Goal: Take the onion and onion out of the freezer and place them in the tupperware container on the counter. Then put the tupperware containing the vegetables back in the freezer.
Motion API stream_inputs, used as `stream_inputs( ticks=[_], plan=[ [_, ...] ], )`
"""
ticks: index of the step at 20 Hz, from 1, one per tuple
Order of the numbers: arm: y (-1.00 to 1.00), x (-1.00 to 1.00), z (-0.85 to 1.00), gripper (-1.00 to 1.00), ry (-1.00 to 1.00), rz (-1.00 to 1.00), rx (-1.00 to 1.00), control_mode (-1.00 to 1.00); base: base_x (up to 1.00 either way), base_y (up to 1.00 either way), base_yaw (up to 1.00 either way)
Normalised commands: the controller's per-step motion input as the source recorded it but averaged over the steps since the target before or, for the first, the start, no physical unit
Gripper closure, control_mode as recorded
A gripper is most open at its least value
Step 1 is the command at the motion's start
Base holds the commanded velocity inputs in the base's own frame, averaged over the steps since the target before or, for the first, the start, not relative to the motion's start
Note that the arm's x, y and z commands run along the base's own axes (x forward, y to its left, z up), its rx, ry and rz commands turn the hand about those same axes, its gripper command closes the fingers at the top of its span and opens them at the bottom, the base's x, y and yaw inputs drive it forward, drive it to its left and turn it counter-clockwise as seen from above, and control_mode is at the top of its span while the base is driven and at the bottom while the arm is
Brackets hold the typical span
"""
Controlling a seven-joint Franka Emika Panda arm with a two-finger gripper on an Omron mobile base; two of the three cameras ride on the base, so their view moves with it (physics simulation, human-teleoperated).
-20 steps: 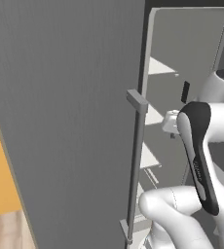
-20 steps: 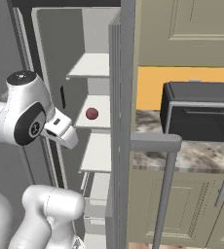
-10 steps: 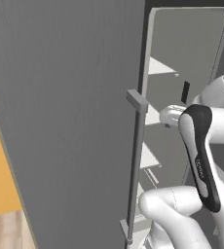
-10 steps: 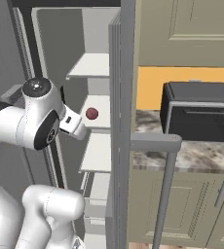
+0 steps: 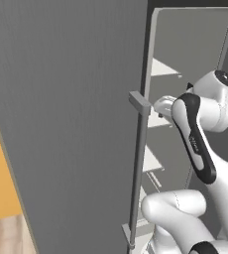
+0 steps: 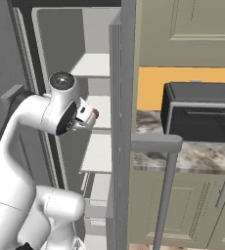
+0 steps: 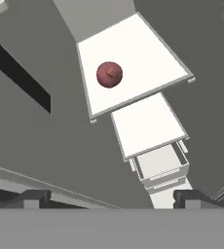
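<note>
Far left in the left base view, an orange wall strip, then the broad dark grey door (image 5: 71,114) beside the open freezer, shut, with a long vertical grey bar handle (image 5: 137,168) along its free edge. Right of the handle, the pale grey freezer (image 5: 185,54) interior with white shelves (image 5: 161,68) stepping down, and the white arm (image 5: 195,139) bent in front of them, wrist turned into the compartment. From the right base view, the arm's elbow at the left, the hand reaching toward the middle shelf (image 6: 101,105), a sliver of red onion (image 6: 96,114) peeking past the wrist. Further right, a second grey door edge with its own bar handle (image 6: 164,188), then the marbled counter (image 6: 192,158) over beige cabinets (image 6: 192,205), a silver-and-black toaster oven (image 6: 201,111) on top. In the hand view, a dull pinkish-red onion (image 7: 109,74) resting alone near the middle of a white shelf (image 7: 148,58), clear of its edges; lower shelves and a drawer (image 7: 160,168) stacked beneath. Gripper (image 7: 111,198) spread wide, fingertips (image 7: 36,197) far apart at the bottom corners, nothing between them, well short of the onion.
</note>
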Motion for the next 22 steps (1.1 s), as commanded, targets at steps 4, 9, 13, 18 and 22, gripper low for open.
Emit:
stream_inputs(
  ticks=[4, 9, 13, 18, 22],
  plan=[
    [0.00, 0.46, -0.02, -1.00, 0.00, 0.00, 0.03, -1.00, 0.00, 0.00, 0.00],
    [0.00, 0.34, -0.12, -1.00, 0.00, 0.00, 0.02, -1.00, 0.00, 0.00, 0.00],
    [0.00, 0.11, -0.27, -1.00, -0.02, 0.00, 0.01, -1.00, 0.00, 0.00, 0.00],
    [0.00, 0.16, -0.28, -1.00, -0.03, 0.00, 0.03, -1.00, 0.00, 0.00, 0.00],
    [0.00, 0.44, -0.16, -1.00, -0.02, 0.00, 0.07, -1.00, 0.00, 0.00, 0.00]
  ],
)
